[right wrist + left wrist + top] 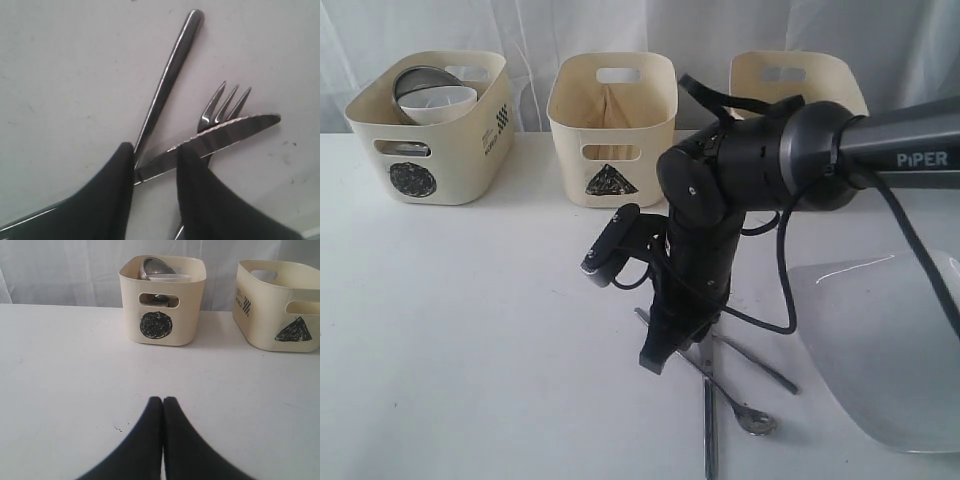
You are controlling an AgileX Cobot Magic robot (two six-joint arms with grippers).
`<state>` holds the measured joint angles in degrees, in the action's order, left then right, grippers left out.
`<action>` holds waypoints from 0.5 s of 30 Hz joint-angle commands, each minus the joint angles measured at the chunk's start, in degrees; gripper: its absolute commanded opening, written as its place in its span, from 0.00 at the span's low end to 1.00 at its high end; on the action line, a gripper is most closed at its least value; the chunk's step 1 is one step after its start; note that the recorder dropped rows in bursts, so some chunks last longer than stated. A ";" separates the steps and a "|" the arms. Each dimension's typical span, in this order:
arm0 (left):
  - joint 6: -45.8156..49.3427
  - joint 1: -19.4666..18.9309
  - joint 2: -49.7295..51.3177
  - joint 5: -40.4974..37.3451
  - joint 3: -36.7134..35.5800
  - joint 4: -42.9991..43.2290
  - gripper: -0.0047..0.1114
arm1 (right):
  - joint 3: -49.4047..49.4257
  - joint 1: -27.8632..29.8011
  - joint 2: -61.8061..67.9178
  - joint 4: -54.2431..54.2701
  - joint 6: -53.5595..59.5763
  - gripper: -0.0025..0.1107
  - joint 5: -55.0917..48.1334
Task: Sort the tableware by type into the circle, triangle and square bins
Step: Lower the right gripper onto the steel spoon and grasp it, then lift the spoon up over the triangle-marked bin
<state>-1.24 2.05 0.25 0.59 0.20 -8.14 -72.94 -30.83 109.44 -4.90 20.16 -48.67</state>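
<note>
My right gripper [156, 152] is open and low over the crossed cutlery, one finger on each side of the knife [235, 127]. The fork [224, 102] lies under the knife's tip, and a long steel handle [170, 75] runs off past one finger. In the exterior view the right gripper [665, 350] stands over the cutlery, with the spoon [753, 420] beside it. The steel bowl [420, 80] and white bowl [442, 100] sit in the circle bin [430, 150]. My left gripper [163, 401] is shut and empty above bare table, facing the circle bin [160, 325]. Chopsticks are out of view.
The triangle bin [610, 150] stands in the middle at the back, and a third bin [800, 80] is partly hidden behind the right arm. The large clear plastic tray lies at the right front, close to the cutlery. The triangle bin [280, 315] also shows from the left wrist.
</note>
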 commanded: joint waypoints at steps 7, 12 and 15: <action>0.00 -0.17 -0.25 0.17 -0.20 -0.24 0.04 | 0.40 0.00 0.06 0.42 0.37 0.35 0.73; 0.00 -0.17 -0.25 0.17 -0.20 -0.24 0.04 | 0.40 0.00 1.83 0.82 -2.75 0.35 0.86; 0.00 -0.17 -0.25 0.17 -0.20 -0.24 0.04 | 0.40 0.00 3.73 2.24 -2.73 0.35 0.76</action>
<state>-1.24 2.05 0.25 0.59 0.20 -8.14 -72.79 -30.83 111.82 -4.03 18.05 -48.19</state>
